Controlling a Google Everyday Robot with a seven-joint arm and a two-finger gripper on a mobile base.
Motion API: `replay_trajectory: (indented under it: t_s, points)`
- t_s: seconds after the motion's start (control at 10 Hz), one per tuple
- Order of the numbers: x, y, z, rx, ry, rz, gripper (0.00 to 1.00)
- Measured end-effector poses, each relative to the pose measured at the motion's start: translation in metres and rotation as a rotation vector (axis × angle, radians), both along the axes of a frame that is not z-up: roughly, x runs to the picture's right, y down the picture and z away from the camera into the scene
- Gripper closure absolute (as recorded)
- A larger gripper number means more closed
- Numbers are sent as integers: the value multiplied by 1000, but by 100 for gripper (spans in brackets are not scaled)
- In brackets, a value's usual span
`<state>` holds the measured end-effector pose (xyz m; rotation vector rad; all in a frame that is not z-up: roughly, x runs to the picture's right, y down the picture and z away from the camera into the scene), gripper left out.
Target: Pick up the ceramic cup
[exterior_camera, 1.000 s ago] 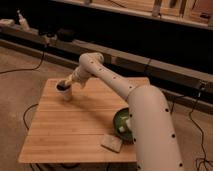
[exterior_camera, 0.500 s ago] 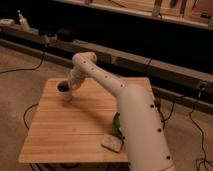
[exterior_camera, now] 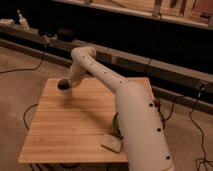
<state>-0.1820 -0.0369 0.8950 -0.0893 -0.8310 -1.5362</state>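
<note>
The ceramic cup [exterior_camera: 64, 85] is small and whitish with a dark inside. It is at the far left part of the wooden table [exterior_camera: 75, 125]. My gripper [exterior_camera: 70, 84] is at the end of the white arm, right against the cup's right side. The arm reaches over the table from the lower right. I cannot tell whether the cup rests on the table or hangs just above it.
A green bowl [exterior_camera: 116, 128] shows as a sliver behind the arm at the table's right side. A pale flat object [exterior_camera: 111, 143] lies near the front edge. Cables run on the floor at left and right. A long dark bench stands behind the table.
The arm's elbow has swung to the left and now covers more of the table's right side. The gripper stays at the cup.
</note>
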Motion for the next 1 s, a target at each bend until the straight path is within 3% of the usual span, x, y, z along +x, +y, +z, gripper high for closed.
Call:
replay_trajectory:
  t_s: [0.2, 0.4, 0.8, 1.0]
  points:
    - [23, -33, -28, 49, 6, 20, 95]
    - [40, -54, -55, 86, 9, 17, 95]
    - [43, -77, -100, 137, -29, 7, 95]
    - [47, -75, -107, 124, -34, 0, 95]
